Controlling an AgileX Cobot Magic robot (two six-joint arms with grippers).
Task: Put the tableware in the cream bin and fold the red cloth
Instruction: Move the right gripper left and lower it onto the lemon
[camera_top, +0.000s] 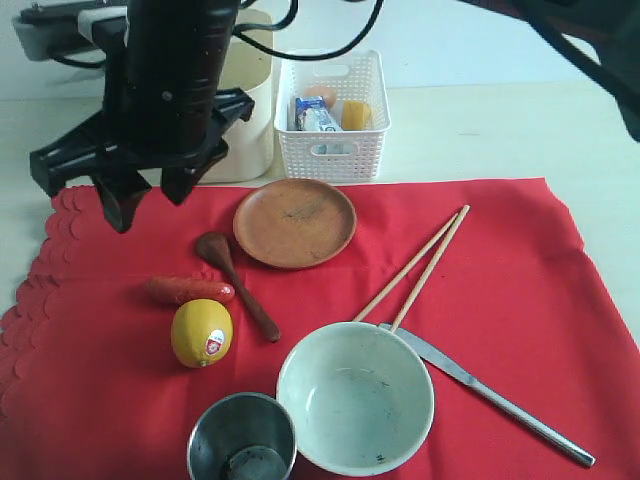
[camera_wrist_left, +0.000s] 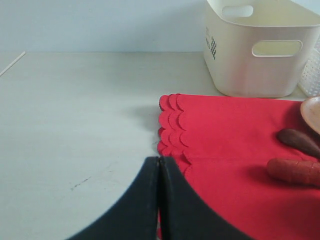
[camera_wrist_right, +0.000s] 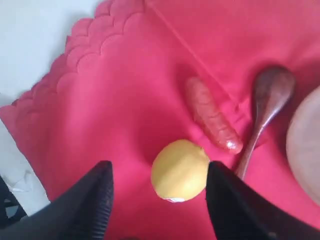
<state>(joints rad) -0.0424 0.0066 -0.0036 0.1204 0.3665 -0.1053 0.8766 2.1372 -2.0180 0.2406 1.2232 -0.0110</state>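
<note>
**All laid out on the red cloth (camera_top: 500, 300)**

The left gripper (camera_wrist_left: 159, 162) is clenched on nothing up in the air, away from the red cloth, which is spread on the bench (camera_top: 500, 130). On the cloth lie a sausage (camera_top: 190, 290), a lemon (camera_top: 200, 333) whose red sticker (camera_top: 215, 344) is too small to read, a steel cup (camera_top: 215, 425), wooden spoon (camera_top: 240, 290), brown plate (camera_top: 295, 222), pale green bowl (camera_top: 355, 398), chopsticks (camera_top: 420, 252) and knife (camera_top: 480, 388). The right gripper (camera_wrist_right: 160, 167) hangs released above the lemon. Behind the cloth, the cream bin (camera_wrist_left: 250, 70) carries an unreadable dark checked label (camera_wrist_left: 214, 47). The carton (camera_top: 315, 115) in the white basket (camera_top: 330, 150) has illegible blue print.

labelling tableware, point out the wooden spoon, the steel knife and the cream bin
wooden spoon (camera_top: 215, 247), exterior view, on its bowl end
steel knife (camera_top: 437, 360), exterior view, on the blade
cream bin (camera_wrist_left: 235, 75), left wrist view, on its front wall
</note>
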